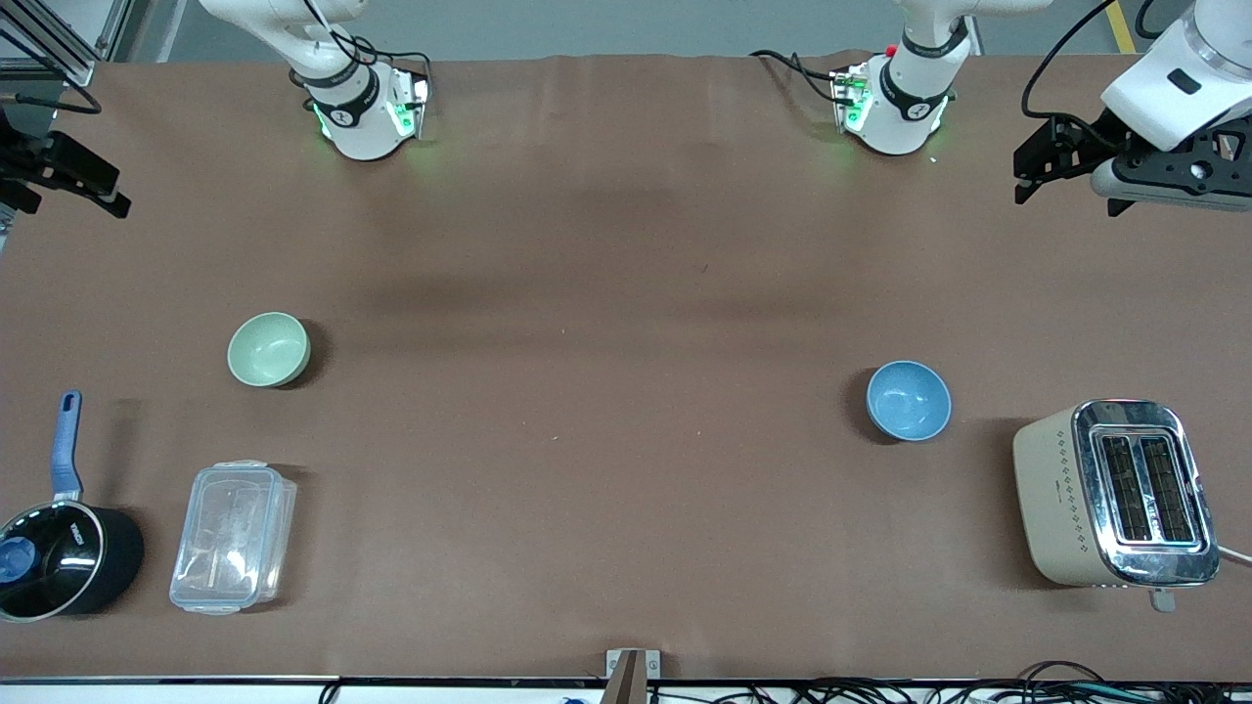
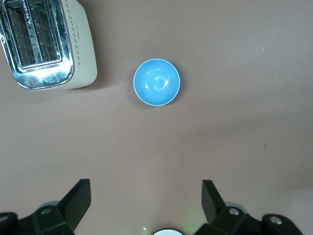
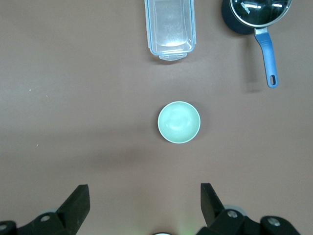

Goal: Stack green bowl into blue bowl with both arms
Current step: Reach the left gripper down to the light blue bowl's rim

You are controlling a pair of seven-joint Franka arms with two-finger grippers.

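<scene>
The green bowl stands upright and empty on the brown table toward the right arm's end; it also shows in the right wrist view. The blue bowl stands upright and empty toward the left arm's end; it also shows in the left wrist view. My left gripper is open and empty, held high over the table's edge at the left arm's end, apart from the blue bowl. My right gripper is open and empty, held high over the edge at the right arm's end.
A black saucepan with a blue handle and a clear lidded plastic box lie nearer the front camera than the green bowl. A beige toaster stands beside the blue bowl, toward the left arm's end.
</scene>
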